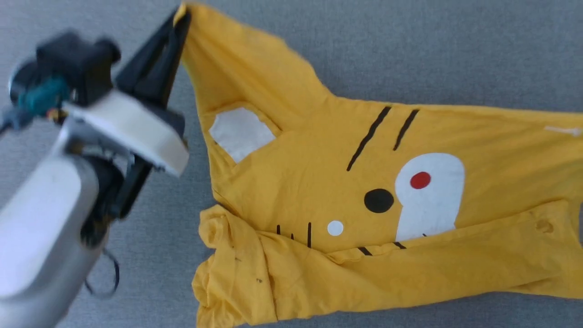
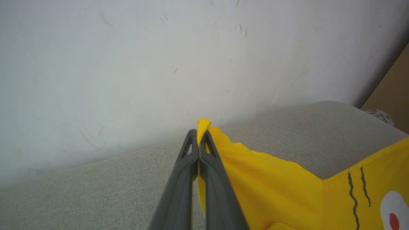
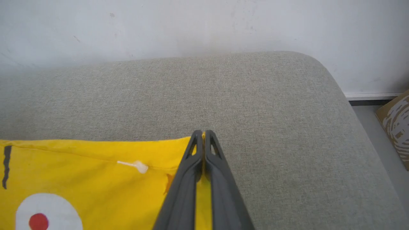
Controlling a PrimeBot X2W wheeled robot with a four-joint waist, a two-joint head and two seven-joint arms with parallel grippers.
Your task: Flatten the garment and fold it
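Cushion (image 3: 271, 95), grey woven fabric, beneath my jaws. White scuffed wall (image 2: 127, 64) beyond them; one cardboard box (image 3: 396, 127) off right. One yellow T-shirt (image 1: 319, 182), stretched between my jaws, lower part crumpled. Two grippers: left gripper (image 2: 198, 135) clamped on one corner, right gripper (image 3: 203, 135) pinching opposite edge.

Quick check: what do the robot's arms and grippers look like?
The left gripper and right gripper: two long, dark grey tapered fingers with triangular openings near the tips. The left forearm is pale grey; white wrist housing, black camera block, teal connector, looped black cable.
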